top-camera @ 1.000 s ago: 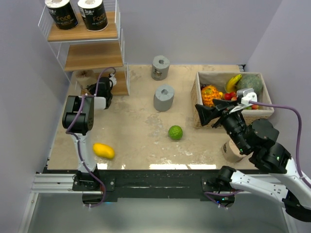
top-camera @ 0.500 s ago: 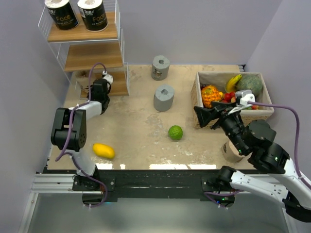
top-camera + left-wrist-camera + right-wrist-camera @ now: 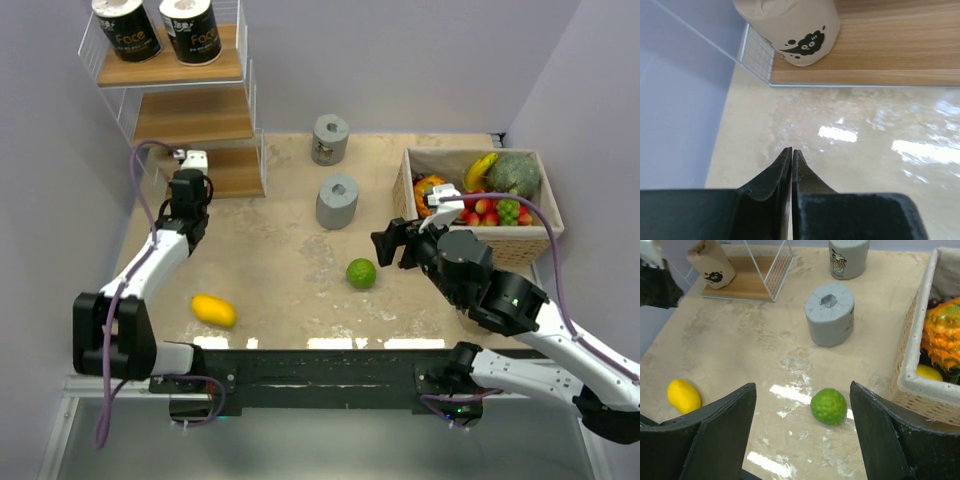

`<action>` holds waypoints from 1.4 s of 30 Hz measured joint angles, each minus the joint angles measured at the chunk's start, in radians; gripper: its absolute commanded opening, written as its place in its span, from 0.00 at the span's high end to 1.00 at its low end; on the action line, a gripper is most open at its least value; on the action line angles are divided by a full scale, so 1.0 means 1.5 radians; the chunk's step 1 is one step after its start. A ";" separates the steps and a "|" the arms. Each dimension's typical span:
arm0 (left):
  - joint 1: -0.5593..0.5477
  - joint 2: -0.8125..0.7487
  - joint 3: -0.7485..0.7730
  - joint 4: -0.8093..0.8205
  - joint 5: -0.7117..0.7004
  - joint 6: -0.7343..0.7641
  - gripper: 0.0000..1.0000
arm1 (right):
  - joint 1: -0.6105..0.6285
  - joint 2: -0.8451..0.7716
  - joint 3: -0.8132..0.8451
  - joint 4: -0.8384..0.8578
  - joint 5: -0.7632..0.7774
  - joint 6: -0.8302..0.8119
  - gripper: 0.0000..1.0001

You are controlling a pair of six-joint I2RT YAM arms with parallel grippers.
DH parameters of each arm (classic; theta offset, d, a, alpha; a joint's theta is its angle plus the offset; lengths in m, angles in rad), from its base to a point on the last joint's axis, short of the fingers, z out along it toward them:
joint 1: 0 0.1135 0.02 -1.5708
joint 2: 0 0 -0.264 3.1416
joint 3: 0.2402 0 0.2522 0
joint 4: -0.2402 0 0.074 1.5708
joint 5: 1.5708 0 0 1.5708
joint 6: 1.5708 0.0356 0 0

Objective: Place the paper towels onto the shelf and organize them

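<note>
**Left.** The shelf stands in the far left corner against the wall. The frame edge cuts off its top tier. On that tier the first black roll and the second black roll stand upright side by side, their tops cropped. The tan roll stands at the left end of the bottom board, next to the wire side panel. The left wrist view cuts off its top, and the left arm covers it in the overhead view. The left gripper hangs over the table just in front of the board, apart from the tan roll. Its fingers are pressed almost together and hold nothing. The yellow fruit lies near the table's front edge.

**Centre.** The far grey roll stands near the back wall and the near grey roll in front of it, both upright. A broad strip of table separates them from the shelf. The green fruit lies nearer the front.

**Right.** The right gripper hangs above the table, with the green fruit just ahead. Its fingers are spread wide with nothing between them. The right arm hides the near left corner of the basket. Only five rolls can be made out.
</note>
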 measured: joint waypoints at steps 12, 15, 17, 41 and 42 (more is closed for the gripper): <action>-0.005 -0.246 -0.108 -0.036 0.376 -0.170 0.00 | -0.017 0.148 0.002 -0.077 0.079 0.103 0.20; -0.005 -0.258 -0.117 -0.031 0.436 -0.201 0.00 | -0.083 0.202 0.012 -0.101 0.058 0.125 0.17; -0.006 -0.258 -0.117 -0.032 0.463 -0.226 0.00 | -0.168 0.222 0.013 -0.123 0.022 0.145 0.18; 0.014 -0.262 -0.091 -0.114 0.532 -0.327 0.02 | -0.549 0.130 -0.044 -0.367 0.050 0.370 0.19; 0.014 -0.265 -0.091 -0.118 0.525 -0.327 0.02 | -0.562 0.130 -0.050 -0.366 0.047 0.370 0.19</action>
